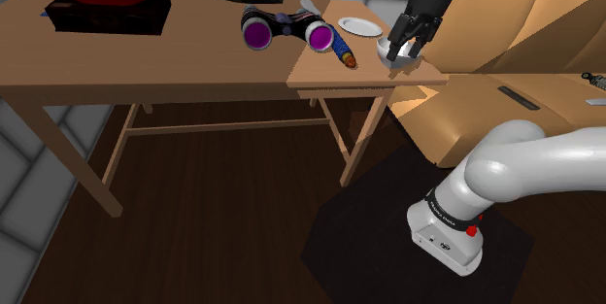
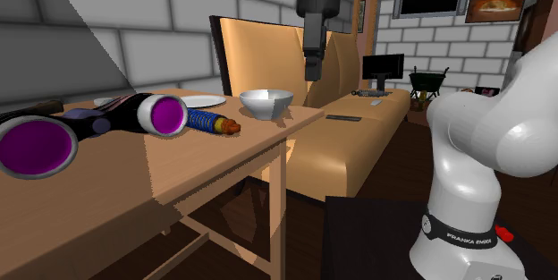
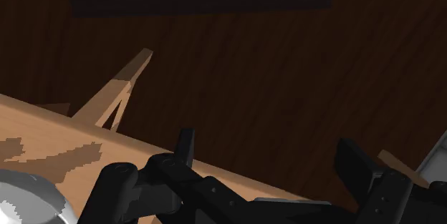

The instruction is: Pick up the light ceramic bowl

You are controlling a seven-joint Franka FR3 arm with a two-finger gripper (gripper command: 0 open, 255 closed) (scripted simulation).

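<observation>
1. One pale, grey-white bowl (image 1: 387, 57) sat upright near the corner of the small wooden table (image 1: 320, 71), close to the edge that faced the tan sofa (image 1: 505, 50).
2. From the second exterior view, the bowl (image 2: 266, 102) rested on the tabletop, and my gripper (image 2: 313, 72) hung above rim level, off to that view's right and clear of it.
3. My fingers (image 3: 186, 147) stood apart with nothing between them. In the wrist view the bowl (image 3: 29, 200) lay outside the gap, beside one finger. Under the gap itself were the table's edge and dark wooden floor (image 3: 272, 65).
4. My hand pointed straight down. In the shoulder view the gripper (image 1: 408, 50) overlapped the bowl from above. The white arm (image 1: 524, 161) rose from the stand at lower right, left the picture, and re-entered at the top.
5. Beyond the bowl lay a white plate (image 1: 359, 26), then a blue-handled tool (image 1: 345, 50), then binoculars (image 1: 286, 30) with purple lenses.
6. Well apart, at the long table's far end, sat a black box (image 1: 112, 1) with a red top.
</observation>
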